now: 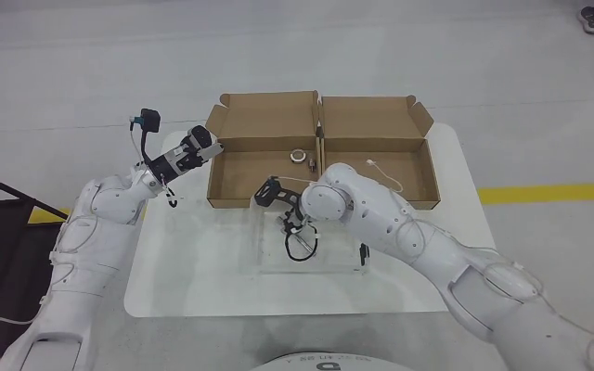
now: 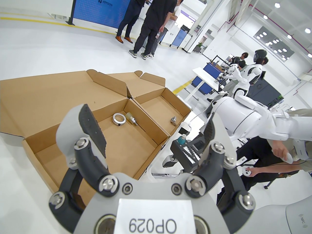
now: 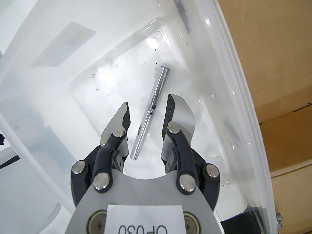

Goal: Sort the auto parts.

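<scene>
A slim metal rod (image 3: 153, 103) lies flat on the floor of a clear plastic bin (image 3: 219, 57). My right gripper (image 3: 148, 103) is down inside the bin, open, with one finger on each side of the rod and not touching it. From above, the right gripper (image 1: 297, 236) sits in the bin (image 1: 325, 267) at the table's front middle. My left gripper (image 2: 146, 120) is open and holds nothing, raised beside the left cardboard box (image 2: 43, 132). A metal ring (image 2: 119, 118) and a short cylindrical part (image 2: 131, 118) lie in that box. The right box (image 2: 180, 105) holds a small metal fitting (image 2: 173, 120).
Both boxes (image 1: 264, 181) (image 1: 380, 176) stand side by side at the back of the white table (image 1: 167, 278), lids folded back. The left gripper (image 1: 206, 144) hovers at the left box's outer corner. Bare table lies left of the bin and in front of it.
</scene>
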Available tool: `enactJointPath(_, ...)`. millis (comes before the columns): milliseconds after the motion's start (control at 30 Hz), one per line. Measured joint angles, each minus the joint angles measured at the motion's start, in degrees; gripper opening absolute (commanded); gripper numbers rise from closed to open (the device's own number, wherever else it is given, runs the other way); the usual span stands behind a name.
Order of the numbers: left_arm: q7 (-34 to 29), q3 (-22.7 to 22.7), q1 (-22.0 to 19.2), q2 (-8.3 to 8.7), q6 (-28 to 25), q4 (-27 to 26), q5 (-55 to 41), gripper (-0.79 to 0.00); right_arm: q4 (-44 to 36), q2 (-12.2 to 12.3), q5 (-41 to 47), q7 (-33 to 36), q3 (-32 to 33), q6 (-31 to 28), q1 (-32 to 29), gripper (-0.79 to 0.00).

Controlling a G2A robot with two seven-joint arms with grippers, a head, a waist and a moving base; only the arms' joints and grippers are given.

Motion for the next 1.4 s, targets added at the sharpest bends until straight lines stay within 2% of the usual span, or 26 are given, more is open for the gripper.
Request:
enactJointPath(833, 0.0, 0.0, 0.0, 0.00, 0.0, 0.0, 0.0, 0.000, 8.3, -4.7, 0.4, -0.4, -2.7, 1.3, 2.9, -0.533)
enactJointPath(1033, 0.0, 0.0, 0.0, 0.00, 0.0, 0.0, 0.0, 0.000, 8.4, -5.2, -0.1, -0.9, -2.7, 0.5, 2.8, -0.529)
enactJointPath(1400, 0.0, 0.0, 0.0, 0.00, 0.0, 0.0, 0.0, 0.000, 10.1, -6.2, -0.8, -0.6, -2.6, 2.2, 3.0, -0.560)
